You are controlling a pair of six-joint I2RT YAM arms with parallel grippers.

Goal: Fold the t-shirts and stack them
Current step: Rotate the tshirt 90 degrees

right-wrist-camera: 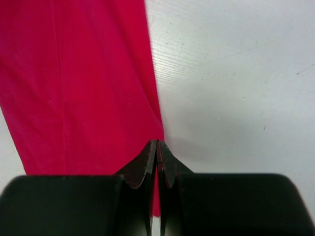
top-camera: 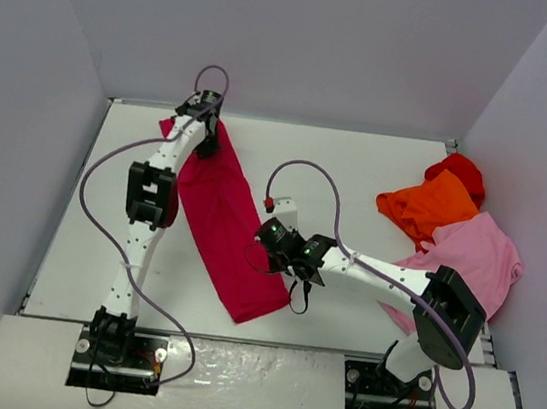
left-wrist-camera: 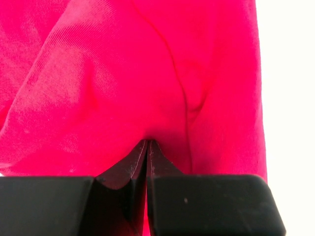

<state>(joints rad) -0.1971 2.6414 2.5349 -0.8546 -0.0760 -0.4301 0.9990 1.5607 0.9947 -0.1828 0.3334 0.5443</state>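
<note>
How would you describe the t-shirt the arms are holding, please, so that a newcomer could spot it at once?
On the white table, look left of centre. The crimson t-shirt lies as a long diagonal band, with the left gripper and right gripper pinching it. Unlike the orange t-shirt, light pink t-shirt and red t-shirt bunched at the right edge, it is spread flat.

Place: a robot test cell, lab-type, is showing.
Enclosure: plain pale panels (top-camera: 306, 37) are boxing in a white worktop (top-camera: 359, 165) on three sides.
Rig: left arm (top-camera: 135, 257) and right arm (top-camera: 385, 277) are standing bolted at the near edge, purple cables (top-camera: 214, 68) trailing.
</note>
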